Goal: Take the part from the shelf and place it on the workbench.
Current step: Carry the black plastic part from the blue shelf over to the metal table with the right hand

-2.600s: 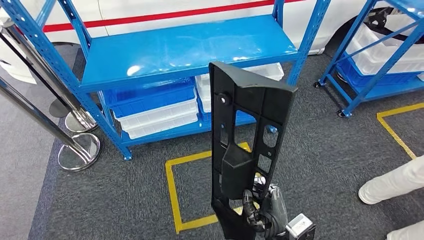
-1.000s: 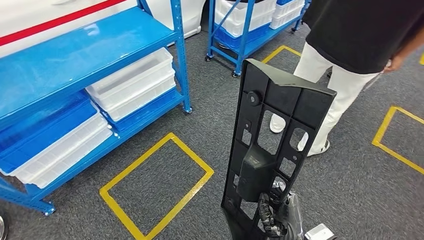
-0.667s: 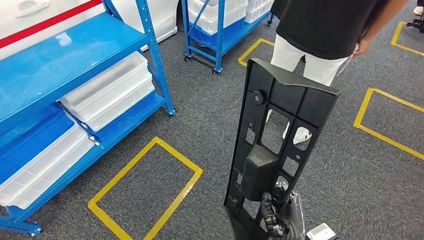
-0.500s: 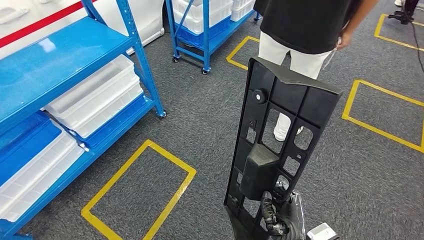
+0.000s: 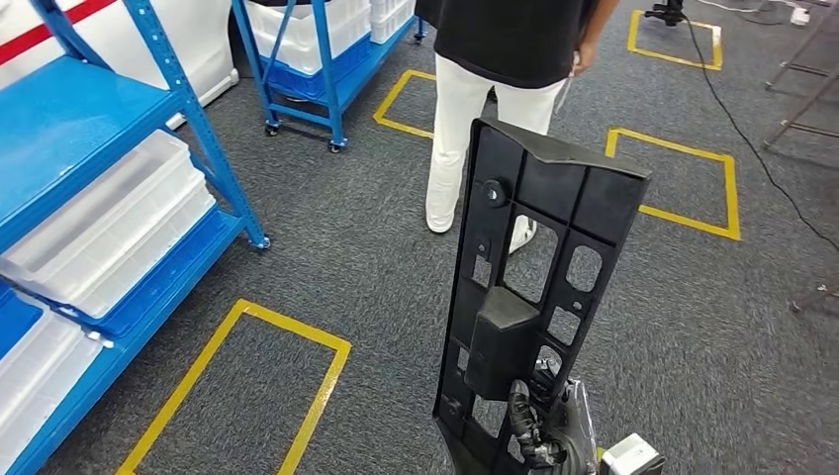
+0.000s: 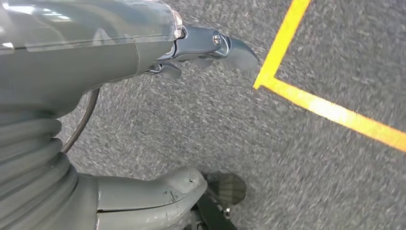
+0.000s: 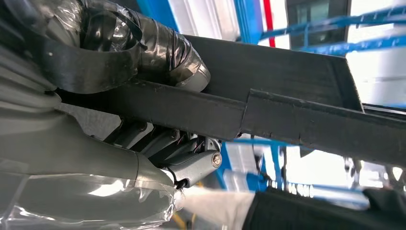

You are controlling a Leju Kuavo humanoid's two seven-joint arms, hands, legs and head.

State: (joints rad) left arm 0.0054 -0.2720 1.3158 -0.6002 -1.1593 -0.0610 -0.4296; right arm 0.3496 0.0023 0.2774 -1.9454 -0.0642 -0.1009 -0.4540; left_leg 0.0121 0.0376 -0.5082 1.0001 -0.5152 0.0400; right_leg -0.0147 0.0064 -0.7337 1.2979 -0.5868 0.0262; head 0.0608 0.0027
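Right hand (image 5: 549, 435) fingers (image 7: 158, 143) wrapped around the lower end of the black part (image 5: 529, 297), thumb clamped on the opposite face; firm grip at the base only. Part stands near upright in front of the body, slightly tilted, wide flanged end on top, cut-out windows and a boxy bump along its length. It's off the shelf, in the air over grey carpet (image 5: 376, 257). No readable writing or labels on the part or anywhere else in view. Left hand (image 6: 143, 110) hangs low over the carpet, fingers apart, holding nothing; a yellow tape corner (image 6: 268, 81) lies on the floor beyond the fingertips. Room around: blue rack (image 5: 119, 129) with white bins (image 5: 109, 228) to the left, well apart from the part; second blue rack (image 5: 317, 59) on casters further back. Yellow tape rectangle (image 5: 247, 386) on the floor just left of the part's base, another (image 5: 683, 178) ahead on the right. A person (image 5: 495, 89) in a black top and white trousers stands straight ahead, legs partly behind the top of the part. A black cable (image 5: 752, 129) trails across the carpet on the far right.
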